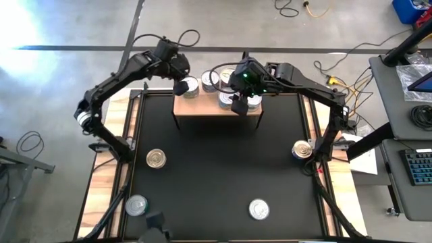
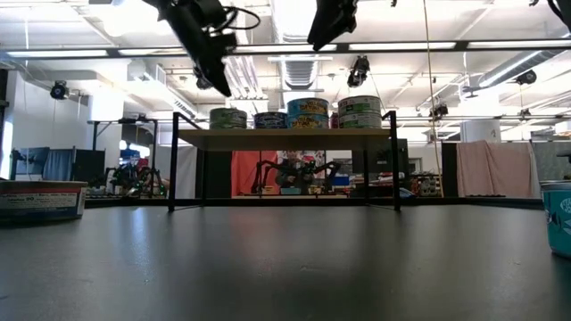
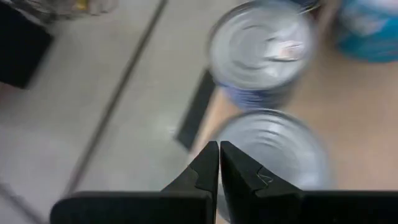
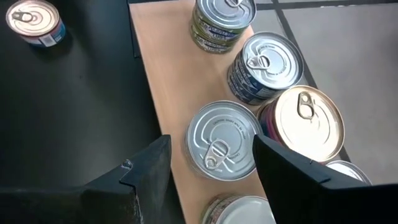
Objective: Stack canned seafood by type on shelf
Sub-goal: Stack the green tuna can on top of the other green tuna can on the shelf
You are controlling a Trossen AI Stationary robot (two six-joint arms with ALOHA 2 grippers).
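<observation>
Several tins (image 4: pixel 222 144) sat stacked on the shelf (image 1: pixel 202 106), four cans (image 1: pixel 156 158) remained on the counter; left jaws pressed together, right jaws spread empty.

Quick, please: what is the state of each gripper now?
Left gripper: closed, holding nothing, above the low light-wood shelf.
Right gripper: open, empty, over a flat round silver-lidded tin there.

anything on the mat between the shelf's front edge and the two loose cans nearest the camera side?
Yes. High view shows a loose can on the black mat between the shelf and the front cans.
</observation>
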